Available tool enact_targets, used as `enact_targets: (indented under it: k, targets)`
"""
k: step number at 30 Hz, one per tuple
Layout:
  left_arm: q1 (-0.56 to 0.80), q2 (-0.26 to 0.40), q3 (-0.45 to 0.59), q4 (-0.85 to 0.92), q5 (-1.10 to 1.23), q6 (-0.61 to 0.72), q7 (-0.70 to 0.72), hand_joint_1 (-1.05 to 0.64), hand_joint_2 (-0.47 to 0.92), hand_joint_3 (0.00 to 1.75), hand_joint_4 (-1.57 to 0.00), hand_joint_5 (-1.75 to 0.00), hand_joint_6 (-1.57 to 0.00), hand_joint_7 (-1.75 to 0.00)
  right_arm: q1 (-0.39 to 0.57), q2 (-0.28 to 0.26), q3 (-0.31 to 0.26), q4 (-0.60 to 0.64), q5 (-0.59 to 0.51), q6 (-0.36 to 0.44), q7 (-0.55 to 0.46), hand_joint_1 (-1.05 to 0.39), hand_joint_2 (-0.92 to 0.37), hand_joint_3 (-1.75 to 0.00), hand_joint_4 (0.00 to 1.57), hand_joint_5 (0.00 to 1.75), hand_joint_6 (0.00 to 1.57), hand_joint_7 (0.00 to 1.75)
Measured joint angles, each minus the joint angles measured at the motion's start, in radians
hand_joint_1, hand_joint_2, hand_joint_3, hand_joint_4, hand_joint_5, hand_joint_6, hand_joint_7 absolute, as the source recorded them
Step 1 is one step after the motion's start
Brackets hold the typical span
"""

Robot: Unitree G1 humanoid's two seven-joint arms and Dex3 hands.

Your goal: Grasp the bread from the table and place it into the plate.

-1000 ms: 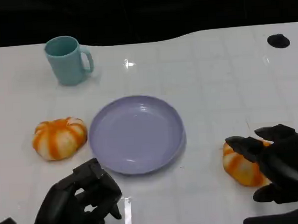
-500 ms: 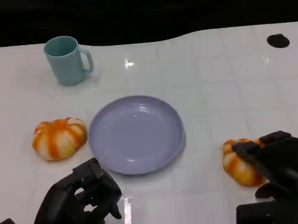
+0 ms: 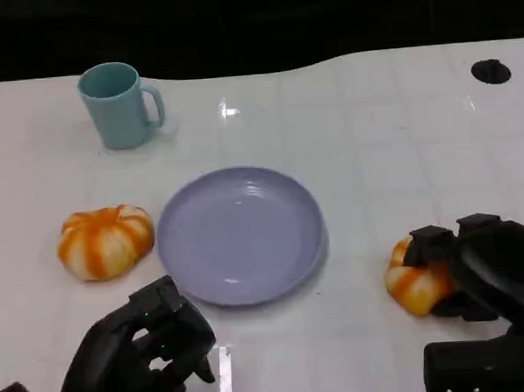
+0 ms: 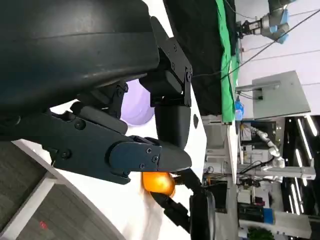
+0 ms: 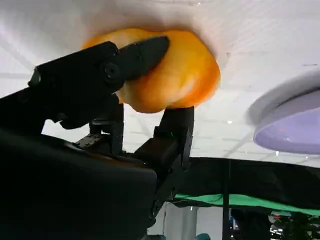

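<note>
An orange-and-white striped bread [image 3: 411, 283] lies on the white table right of the lilac plate [image 3: 239, 234]. My right hand [image 3: 487, 270] grips it, fingers wrapped over its top and sides. In the right wrist view the fingers [image 5: 125, 60] clamp the bread [image 5: 175, 75] from both sides, with the plate [image 5: 292, 125] nearby. A second striped bread [image 3: 104, 241] sits left of the plate. My left hand [image 3: 143, 356] hovers near the front edge, fingers curled in on nothing. The left wrist view looks past that hand [image 4: 100, 100] to the plate [image 4: 136, 104] and the gripped bread [image 4: 158, 182].
A teal mug [image 3: 121, 104] stands at the back left. A black round spot [image 3: 490, 71] marks the table's far right corner, and the dark table edge runs along the back. Bare white table lies between the plate and the gripped bread.
My right hand's fingers have closed down around the right-hand bread, which has shifted slightly toward the plate. The left hand has stayed where it was.
</note>
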Motion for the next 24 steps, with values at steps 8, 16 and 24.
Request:
enact_targets:
  k: [8, 16, 24]
  targets:
    - [0.000, -0.003, -0.002, 0.000, 0.017, -0.007, 0.002, -0.56, 0.92, 0.31, -0.66, -1.75, -0.60, -1.51, -0.019, 0.000, 0.005, 0.053, 0.007, -0.033, -0.096, -0.13, -0.40, -1.05, 0.93, 1.75, 0.79, 1.56]
    - [0.000, -0.011, -0.003, 0.000, 0.014, -0.007, 0.002, -0.55, 0.92, 0.30, -0.66, -1.75, -0.60, -1.50, -0.024, 0.031, -0.017, 0.033, 0.090, -0.085, -0.156, -0.12, -0.34, -1.30, 0.96, 1.75, 0.79, 1.62]
    - [0.000, -0.011, -0.008, -0.001, 0.028, -0.007, 0.010, -0.55, 0.92, 0.30, -0.66, -1.75, -0.60, -1.51, -0.050, 0.109, -0.022, -0.029, 0.184, -0.123, -0.121, -0.11, -0.26, -1.42, 0.98, 1.75, 0.77, 1.69]
